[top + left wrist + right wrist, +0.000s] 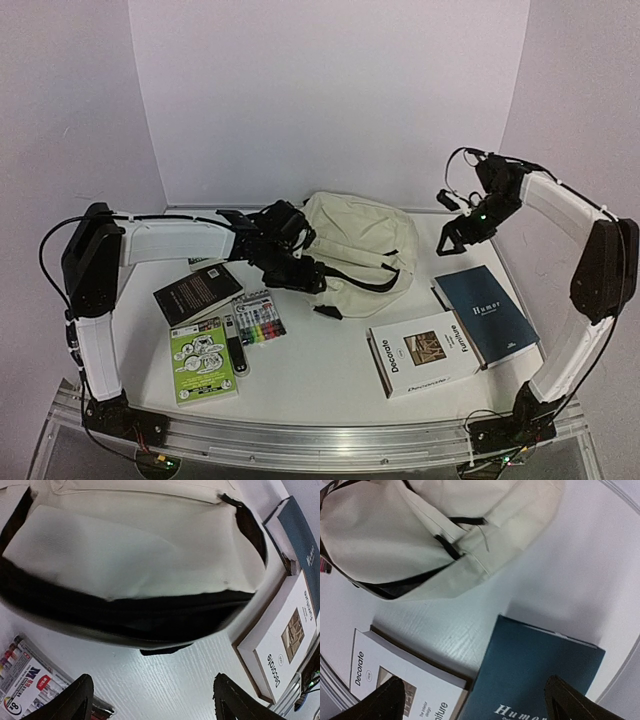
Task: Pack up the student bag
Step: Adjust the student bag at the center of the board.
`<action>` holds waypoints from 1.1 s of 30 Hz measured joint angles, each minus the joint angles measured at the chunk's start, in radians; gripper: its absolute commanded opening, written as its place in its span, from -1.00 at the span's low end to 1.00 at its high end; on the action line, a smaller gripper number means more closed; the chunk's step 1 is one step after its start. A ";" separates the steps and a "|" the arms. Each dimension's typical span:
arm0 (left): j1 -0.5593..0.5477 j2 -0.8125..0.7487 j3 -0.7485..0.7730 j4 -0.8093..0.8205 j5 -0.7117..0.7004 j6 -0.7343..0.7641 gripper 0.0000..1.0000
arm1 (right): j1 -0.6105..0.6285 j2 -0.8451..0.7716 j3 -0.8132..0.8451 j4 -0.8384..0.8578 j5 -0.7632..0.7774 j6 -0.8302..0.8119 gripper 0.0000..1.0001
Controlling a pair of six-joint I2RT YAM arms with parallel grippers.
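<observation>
One bag (360, 245) lies far, in the middle. There are four books: a black book (197, 292) and a green book (203, 360) on the left, a white book (423, 353) and a blue book (487, 312) on the right. Beside the left pair lie one marker pack (260, 320) and one small black-and-white item (236, 345).

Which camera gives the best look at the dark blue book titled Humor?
The top external view: the dark blue Humor book shows whole there, title readable. The right wrist view is closer but crops the book at the bottom; the left wrist view catches only its corner.
</observation>
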 measured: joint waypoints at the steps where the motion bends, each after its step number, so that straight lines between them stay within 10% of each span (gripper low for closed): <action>1: 0.010 -0.009 -0.018 0.008 0.000 -0.016 0.64 | 0.039 0.002 0.003 0.022 -0.005 0.007 0.83; 14: 0.051 -0.248 -0.221 0.076 -0.066 -0.238 0.65 | 0.460 0.298 0.275 0.214 -0.043 0.096 0.66; 27: 0.054 -0.243 -0.233 0.077 -0.089 -0.291 0.64 | 0.504 0.463 0.366 0.217 0.001 0.149 -0.94; 33: 0.054 -0.169 -0.219 0.096 -0.078 -0.282 0.66 | 0.501 0.461 0.407 0.219 0.005 0.188 -1.00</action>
